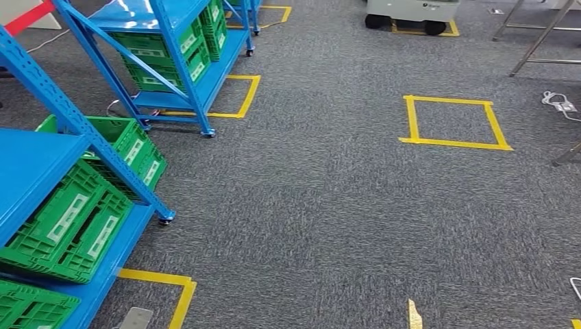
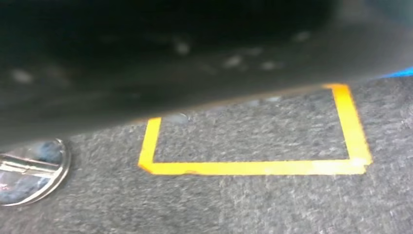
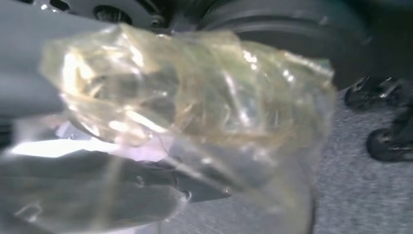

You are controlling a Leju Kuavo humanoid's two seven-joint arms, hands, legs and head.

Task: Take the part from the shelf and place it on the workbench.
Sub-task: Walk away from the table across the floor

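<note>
In the right wrist view my right hand (image 3: 73, 195) holds the part in a clear, yellowish plastic bag (image 3: 195, 107). The crumpled bag covers most of the hand. A grey thumb (image 3: 24, 83) lies against one side of it and dark fingers (image 3: 112, 190) against the other. What is inside the bag is too blurred to make out. The blue shelf (image 1: 41, 164) stands at the left of the head view with green crates (image 1: 75, 219) on its lower level.
A second blue shelf (image 1: 178, 62) with green crates stands farther back on the left. Grey carpet bears a yellow tape square (image 1: 453, 122) at the right, and another tape square (image 2: 253, 165) lies under my left wrist. A white wheeled unit (image 1: 411, 14), metal legs (image 1: 541, 41) and a cable (image 1: 562, 104) are at the back.
</note>
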